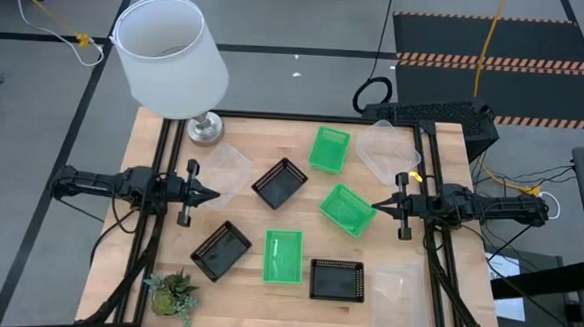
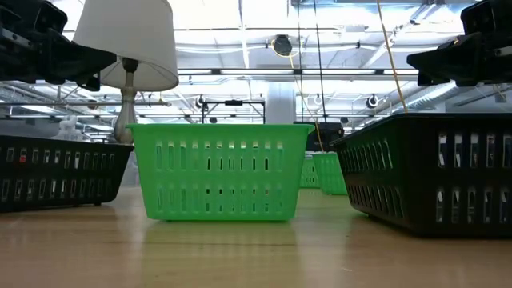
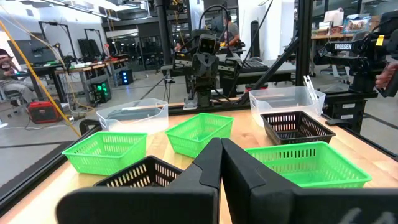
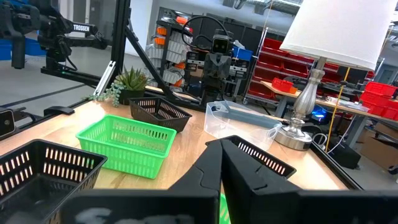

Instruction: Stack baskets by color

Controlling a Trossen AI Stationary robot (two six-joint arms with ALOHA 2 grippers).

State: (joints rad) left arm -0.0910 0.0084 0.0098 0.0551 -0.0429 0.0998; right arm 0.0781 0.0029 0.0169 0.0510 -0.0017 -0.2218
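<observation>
Nine baskets lie apart on the wooden table, each resting on its own bottom. Three are green [image 1: 329, 148] [image 1: 347, 209] [image 1: 283, 256]. Three are black [image 1: 279, 183] [image 1: 220, 250] [image 1: 337, 280]. Three are clear [image 1: 227, 170] [image 1: 388, 149] [image 1: 400, 299]. My left gripper [image 1: 210, 192] [image 3: 221, 142] hovers level at the table's left edge, shut and holding nothing. My right gripper [image 1: 377, 203] [image 4: 222, 140] hovers level at the right edge, shut and holding nothing. The two point at each other across the table.
A lamp with a white shade [image 1: 172, 57] stands on its silver base [image 1: 205, 129] at the far left corner. A small potted plant [image 1: 173, 292] sits at the near left corner. A black frame [image 1: 304, 117] rims the table.
</observation>
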